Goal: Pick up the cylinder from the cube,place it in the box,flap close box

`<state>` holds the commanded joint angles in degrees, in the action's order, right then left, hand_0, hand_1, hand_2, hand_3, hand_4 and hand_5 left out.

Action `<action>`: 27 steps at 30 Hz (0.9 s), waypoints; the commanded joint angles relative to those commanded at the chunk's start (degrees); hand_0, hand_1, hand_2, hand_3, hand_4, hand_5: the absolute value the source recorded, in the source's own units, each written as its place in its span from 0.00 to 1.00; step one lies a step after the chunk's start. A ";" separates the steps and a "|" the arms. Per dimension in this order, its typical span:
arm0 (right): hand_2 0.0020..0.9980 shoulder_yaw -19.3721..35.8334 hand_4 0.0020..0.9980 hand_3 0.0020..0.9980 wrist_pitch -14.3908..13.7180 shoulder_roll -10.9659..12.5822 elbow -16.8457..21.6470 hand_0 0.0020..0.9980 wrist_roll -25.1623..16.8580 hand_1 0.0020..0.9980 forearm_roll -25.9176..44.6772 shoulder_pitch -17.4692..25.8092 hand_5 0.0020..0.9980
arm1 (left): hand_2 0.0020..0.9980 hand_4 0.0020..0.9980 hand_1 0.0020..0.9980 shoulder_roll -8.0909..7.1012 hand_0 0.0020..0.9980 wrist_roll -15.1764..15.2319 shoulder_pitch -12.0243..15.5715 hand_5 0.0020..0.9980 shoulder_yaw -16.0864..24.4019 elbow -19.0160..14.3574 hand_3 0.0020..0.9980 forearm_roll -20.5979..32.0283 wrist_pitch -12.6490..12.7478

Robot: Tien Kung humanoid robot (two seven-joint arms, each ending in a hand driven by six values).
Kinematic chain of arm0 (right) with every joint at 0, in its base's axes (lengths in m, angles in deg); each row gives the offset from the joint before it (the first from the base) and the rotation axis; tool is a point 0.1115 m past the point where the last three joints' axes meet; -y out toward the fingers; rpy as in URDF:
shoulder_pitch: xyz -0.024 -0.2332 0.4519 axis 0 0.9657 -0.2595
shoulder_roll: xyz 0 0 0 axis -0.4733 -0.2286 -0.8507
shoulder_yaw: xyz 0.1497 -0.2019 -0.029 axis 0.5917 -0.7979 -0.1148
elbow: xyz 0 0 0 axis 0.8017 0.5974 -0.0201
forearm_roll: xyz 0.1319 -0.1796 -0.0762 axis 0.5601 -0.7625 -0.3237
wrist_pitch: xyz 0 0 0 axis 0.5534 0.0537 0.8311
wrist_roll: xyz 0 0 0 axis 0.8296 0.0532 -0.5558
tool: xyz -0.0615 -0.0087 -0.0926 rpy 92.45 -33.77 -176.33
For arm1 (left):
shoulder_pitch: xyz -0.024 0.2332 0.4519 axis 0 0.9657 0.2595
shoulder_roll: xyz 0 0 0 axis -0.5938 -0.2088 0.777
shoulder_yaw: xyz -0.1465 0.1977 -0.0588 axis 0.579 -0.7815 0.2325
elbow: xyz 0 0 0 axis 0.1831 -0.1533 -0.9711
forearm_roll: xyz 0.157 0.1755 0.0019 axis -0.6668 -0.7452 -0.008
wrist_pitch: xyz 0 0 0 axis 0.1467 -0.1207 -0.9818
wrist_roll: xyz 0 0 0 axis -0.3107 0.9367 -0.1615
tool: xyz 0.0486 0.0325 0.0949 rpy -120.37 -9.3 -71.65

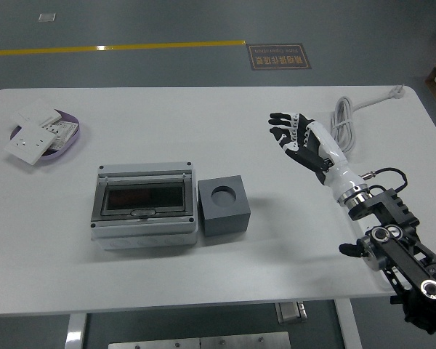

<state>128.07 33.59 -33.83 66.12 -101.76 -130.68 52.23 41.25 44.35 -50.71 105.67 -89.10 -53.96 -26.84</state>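
Observation:
A grey box (144, 204) with a dark flap lying shut over its window stands left of the table's middle. A dark grey cube (224, 206) with an empty round hole in its top stands against the box's right side. No cylinder shows. My right hand (289, 133) is raised over the right part of the table, well away from the cube, fingers spread and holding nothing. My left arm is out of view.
A purple dish (71, 142) with white wall switches sits at the far left. A coiled white cable (343, 123) lies at the right, close to my right hand. No person is at the far side.

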 joint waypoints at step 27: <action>0.75 4.99 1.00 0.78 0.01 -0.60 0.50 0.86 -1.33 0.78 1.87 1.74 0.55 | 0.86 0.00 0.85 0.22 0.92 -0.17 0.55 0.00 0.34 0.00 0.95 -0.43 -0.08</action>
<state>133.06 33.60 -34.44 66.62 -103.09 -128.81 53.97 41.47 44.18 -50.17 106.01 -89.10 -54.39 -26.92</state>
